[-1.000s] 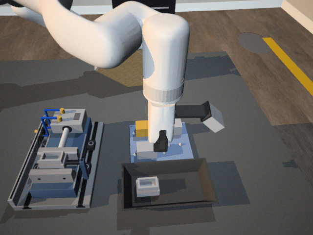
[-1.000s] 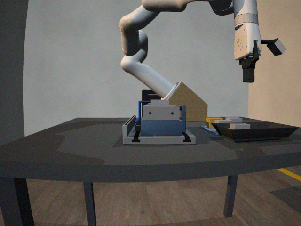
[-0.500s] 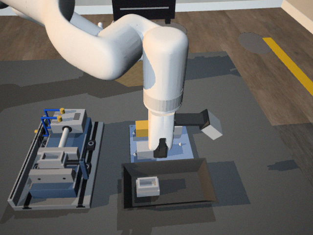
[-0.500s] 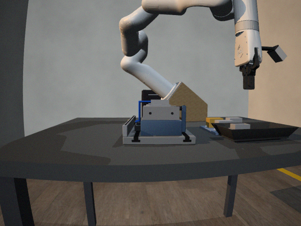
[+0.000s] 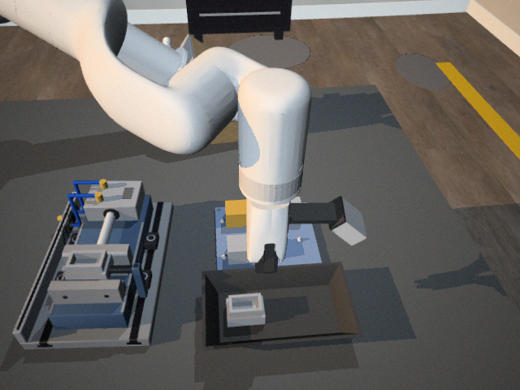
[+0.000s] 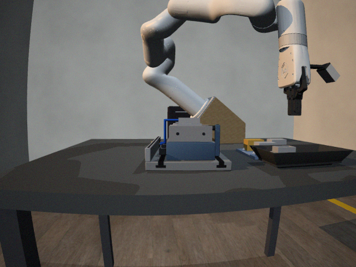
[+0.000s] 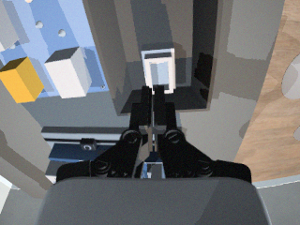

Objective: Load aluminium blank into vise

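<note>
Black two-finger gripper [image 6: 294,109] clenched on nothing, hanging high over the seam between the blue infeed plate [image 5: 313,254] and the black slope-walled outfeed tray [image 5: 346,293]. Probably parked high to pass over the tray wall and the plate's pins.

One grey pocketed finished part [image 5: 245,309] lying flat on the tray floor, pocket up, apparently where it belongs. A second grey pocketed finished part [image 5: 85,261] sitting in the opening of the grey-and-blue vise [image 5: 90,300], so likely in the way of any blank until removed.

On the plate: yellow brass blank [image 5: 236,213] at the far corner, light grey aluminium blank [image 5: 236,248] nearer the tray, partly hidden by the wrist from above; a further pale blank [image 7: 7,25] showing at the edge of the wrist view. All apart from one another, each apparently resting flat.

Dark grey table [image 6: 86,178] carrying everything, on dark legs. Wooden plank floor [image 5: 440,138] around it, with a yellow stripe [image 5: 483,109], two grey round patches, a black cabinet [image 5: 239,16] by the pale wall.
</note>
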`<state>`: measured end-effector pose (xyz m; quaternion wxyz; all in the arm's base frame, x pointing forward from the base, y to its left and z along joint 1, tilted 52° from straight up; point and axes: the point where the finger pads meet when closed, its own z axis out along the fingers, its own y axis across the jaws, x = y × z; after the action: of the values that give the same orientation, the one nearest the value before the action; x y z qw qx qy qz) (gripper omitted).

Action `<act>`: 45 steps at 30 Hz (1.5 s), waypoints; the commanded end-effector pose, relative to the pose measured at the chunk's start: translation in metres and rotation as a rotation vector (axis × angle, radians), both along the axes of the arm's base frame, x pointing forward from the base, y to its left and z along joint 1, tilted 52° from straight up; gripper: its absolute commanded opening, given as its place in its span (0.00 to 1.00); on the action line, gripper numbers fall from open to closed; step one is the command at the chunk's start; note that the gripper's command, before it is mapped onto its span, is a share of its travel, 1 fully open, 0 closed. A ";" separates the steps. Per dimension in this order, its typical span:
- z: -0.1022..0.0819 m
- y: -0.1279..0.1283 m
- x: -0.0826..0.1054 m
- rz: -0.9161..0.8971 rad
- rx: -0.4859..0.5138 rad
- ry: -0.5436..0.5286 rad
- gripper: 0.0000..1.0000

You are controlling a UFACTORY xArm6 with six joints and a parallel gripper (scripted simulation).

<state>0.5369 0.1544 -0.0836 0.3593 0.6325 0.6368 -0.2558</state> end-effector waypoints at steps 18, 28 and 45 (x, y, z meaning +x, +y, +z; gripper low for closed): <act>-0.006 -0.007 0.003 0.003 0.003 -0.003 0.00; -0.006 -0.007 0.003 0.003 0.003 -0.003 0.00; -0.006 -0.007 0.003 0.003 0.003 -0.003 0.00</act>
<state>0.5391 0.1454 -0.0910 0.3594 0.6325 0.6368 -0.2554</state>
